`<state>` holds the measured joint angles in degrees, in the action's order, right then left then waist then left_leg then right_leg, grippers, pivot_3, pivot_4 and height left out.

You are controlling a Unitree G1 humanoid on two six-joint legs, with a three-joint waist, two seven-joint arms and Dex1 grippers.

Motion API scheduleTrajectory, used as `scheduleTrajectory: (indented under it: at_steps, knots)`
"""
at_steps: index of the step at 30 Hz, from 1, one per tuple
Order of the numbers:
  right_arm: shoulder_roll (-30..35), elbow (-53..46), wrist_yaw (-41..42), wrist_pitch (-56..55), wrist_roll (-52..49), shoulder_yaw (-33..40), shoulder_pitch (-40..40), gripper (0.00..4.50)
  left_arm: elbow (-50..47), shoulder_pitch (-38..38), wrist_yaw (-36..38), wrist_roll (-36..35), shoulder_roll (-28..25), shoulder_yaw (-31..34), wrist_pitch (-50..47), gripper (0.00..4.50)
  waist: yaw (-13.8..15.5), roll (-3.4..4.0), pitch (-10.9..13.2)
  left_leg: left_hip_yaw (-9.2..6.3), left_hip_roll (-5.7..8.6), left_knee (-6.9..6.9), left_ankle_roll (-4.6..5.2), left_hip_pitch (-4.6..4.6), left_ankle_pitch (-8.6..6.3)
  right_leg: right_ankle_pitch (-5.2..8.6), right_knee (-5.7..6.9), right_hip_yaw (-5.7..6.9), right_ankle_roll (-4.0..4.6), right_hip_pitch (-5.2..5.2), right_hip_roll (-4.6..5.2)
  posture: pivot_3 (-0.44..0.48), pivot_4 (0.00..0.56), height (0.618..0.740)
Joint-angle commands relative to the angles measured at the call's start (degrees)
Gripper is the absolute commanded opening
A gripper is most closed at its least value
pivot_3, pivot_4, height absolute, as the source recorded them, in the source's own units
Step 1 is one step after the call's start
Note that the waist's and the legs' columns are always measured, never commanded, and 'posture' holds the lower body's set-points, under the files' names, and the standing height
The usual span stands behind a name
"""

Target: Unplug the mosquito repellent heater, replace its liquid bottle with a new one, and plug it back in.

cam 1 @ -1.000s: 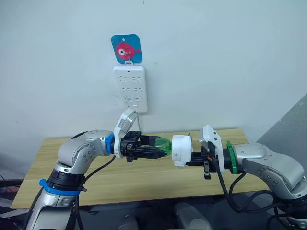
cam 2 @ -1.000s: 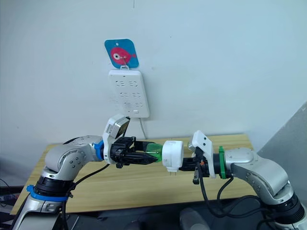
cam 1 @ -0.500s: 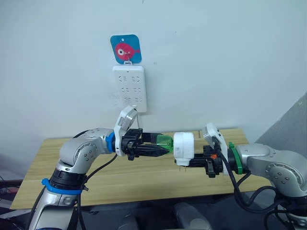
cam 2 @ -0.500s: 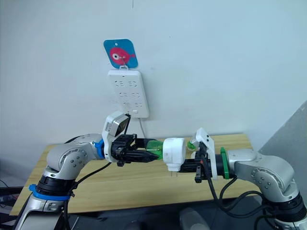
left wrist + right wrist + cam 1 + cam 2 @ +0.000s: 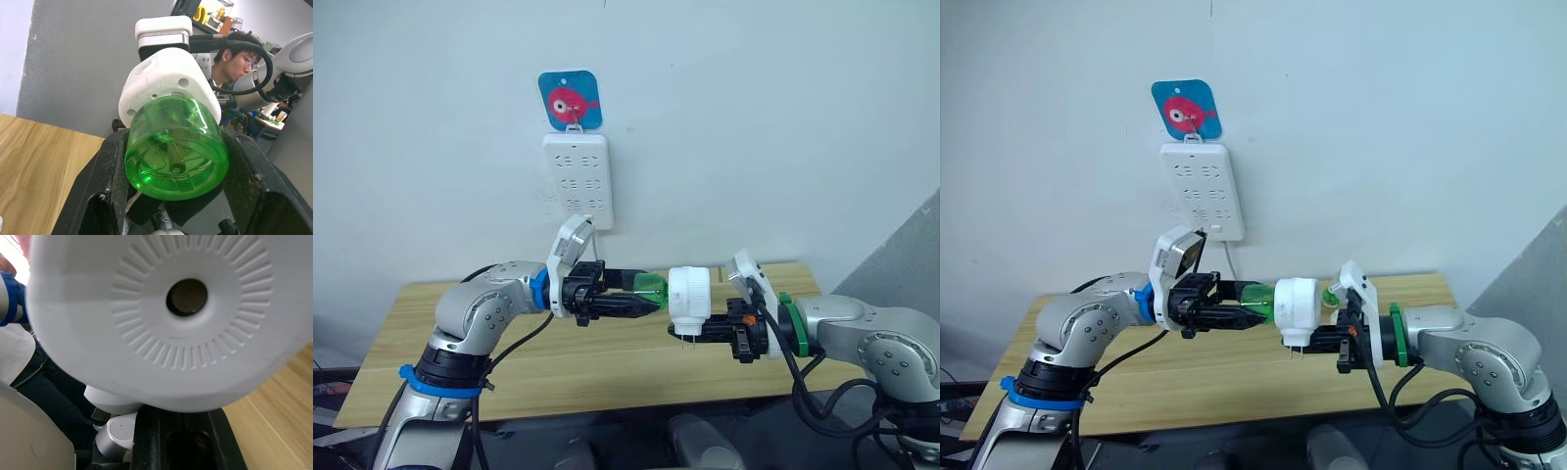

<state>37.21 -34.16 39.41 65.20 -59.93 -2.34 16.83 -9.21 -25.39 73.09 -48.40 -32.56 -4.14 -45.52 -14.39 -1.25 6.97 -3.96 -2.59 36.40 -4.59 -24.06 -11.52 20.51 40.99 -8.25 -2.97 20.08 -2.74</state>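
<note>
1. We hold the mosquito repellent heater (image 5: pixel 689 297) in mid-air above the counter (image 5: pixel 607 367), at about 4 o'clock from the white power strip (image 5: pixel 577 180) on the wall; its prongs point down.
2. Our right gripper (image 5: pixel 697 331) has its jaws shut on nothing, by the lower part of the heater's body, and the heater's vented face looks straight into the right wrist camera.
3. Our left gripper (image 5: pixel 173 161) has its jaws closed narrowly around the green liquid bottle (image 5: pixel 176 147), one black finger on each side of its round base, as the left wrist view shows.
4. The bottle's neck sits in the heater, so we judge the step in hand to be parting or joining the two; we cannot tell which.
5. To do it well, we keep the bottle's axis in line with the heater's socket, turn about that axis only, and hold the right side firm.
6. We avoid squeezing harder on the bottle, since the smooth plastic could slip sideways.
</note>
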Motion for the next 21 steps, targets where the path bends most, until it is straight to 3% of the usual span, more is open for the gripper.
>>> scheduleTrajectory:
  at_steps: [1,21]
  knots:
    - [-1.52,-3.64,0.3,-0.84,-5.74,0.98,2.23,0.0,-0.23,-0.35,-2.63,2.88,-0.22,-0.51,1.0,2.23,0.0,0.0,0.0,0.0,0.0,0.0,0.0,0.0,0.0,0.0,0.0,0.0,0.0,0.0,0.0,-0.244,0.048,0.733]
    - [0.58,-3.75,-3.63,0.66,-16.3,1.71,3.39,0.0,-0.39,-0.59,-3.58,3.32,0.03,-0.87,1.63,2.23,0.0,0.0,0.0,0.02,-0.01,-0.02,0.0,-0.03,0.0,0.0,-0.01,-0.02,0.0,0.04,-0.01,-0.244,0.049,0.733]
